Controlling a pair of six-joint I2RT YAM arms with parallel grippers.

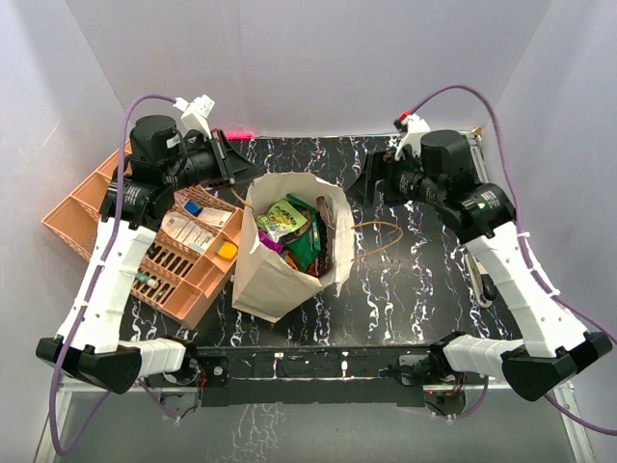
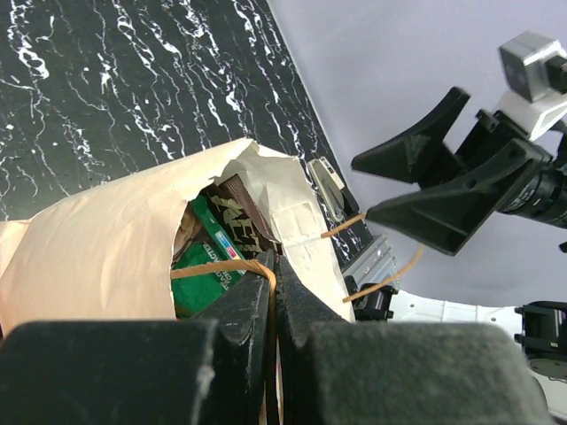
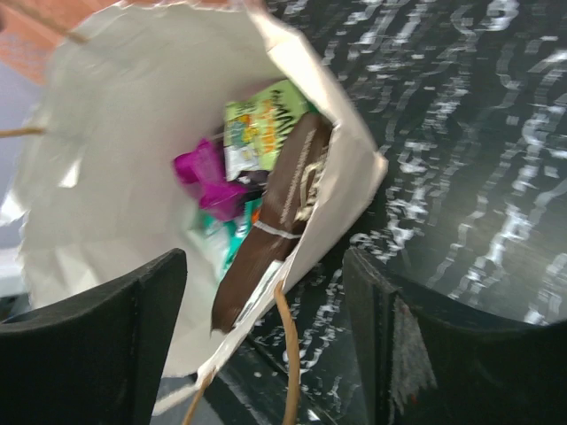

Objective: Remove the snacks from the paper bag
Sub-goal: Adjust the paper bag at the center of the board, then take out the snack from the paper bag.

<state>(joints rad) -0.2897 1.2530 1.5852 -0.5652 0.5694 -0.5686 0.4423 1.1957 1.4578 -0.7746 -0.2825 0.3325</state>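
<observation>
The left gripper [image 2: 275, 268] is clenched on a tan loop handle [image 2: 213, 267] at the rim of the paper bag [image 1: 265, 275]. The right gripper [image 3: 264, 266] is released, its fingers spread wide close by the bag's right rim, grasping nothing. The bag stands tilted near the middle of the table [image 1: 424, 289], a little toward the left edge, mouth open upward. Inside are the snacks [image 1: 289, 231]: a green packet [image 1: 284, 220], a purple packet [image 3: 208, 181] and a flat dark-brown pouch [image 3: 279, 221] leaning on the right wall. An orange tray [image 1: 72, 217] holding small boxes sits at the table's left edge, just beside the bag. Black marbled surface runs from the bag to the right edge. The bag's cream paper is creased
</observation>
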